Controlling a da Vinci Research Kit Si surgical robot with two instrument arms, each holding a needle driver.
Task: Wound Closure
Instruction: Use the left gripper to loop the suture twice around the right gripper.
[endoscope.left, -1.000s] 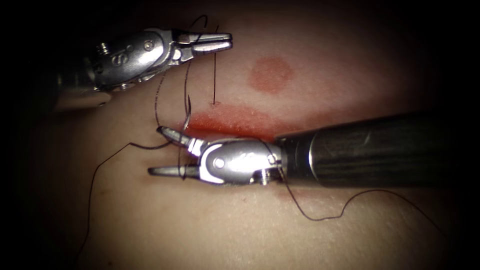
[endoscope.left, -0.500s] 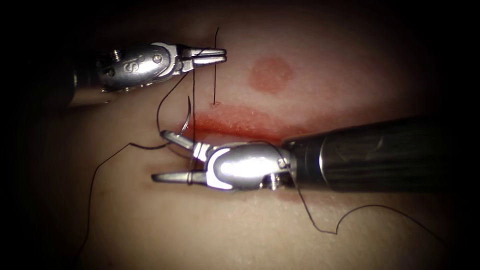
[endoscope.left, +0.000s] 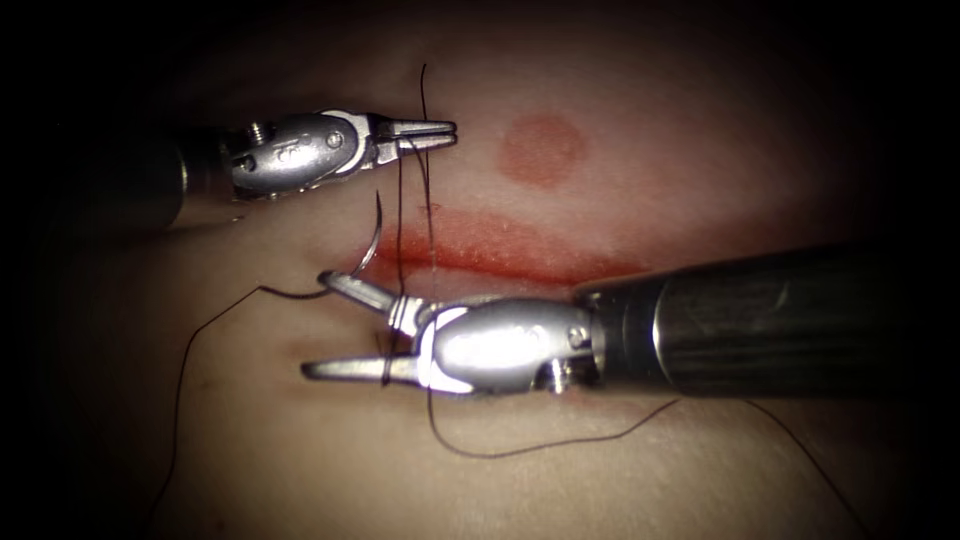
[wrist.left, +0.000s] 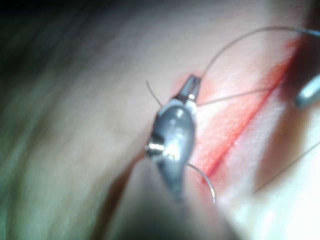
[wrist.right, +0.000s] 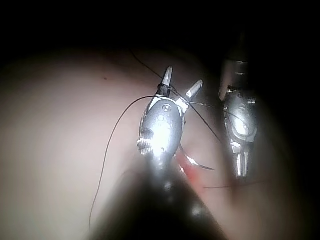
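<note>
Tissue (endoscope.left: 330, 460) lies under both tools, its cut (endoscope.left: 500, 262) running left to right with red fluid (endoscope.left: 470, 245) along it. The left tool (endoscope.left: 425, 131) sits above the cut with its jaws clenched on the thread (endoscope.left: 402, 215), which drops taut from them across the cut, so the strand seems held up on purpose. The right tool (endoscope.left: 335, 325) reaches in over the cut with its jaws spread wide and grasping nothing; thread crosses between them and around the tool's wrist (it looks looped there, though I cannot trace the turns). The needle (endoscope.left: 372, 240) rests free at the cut's left end, just above the right tool's upper jaw; whether its lower end sits in the tissue I cannot tell. Slack thread trails off below and leftward.
</note>
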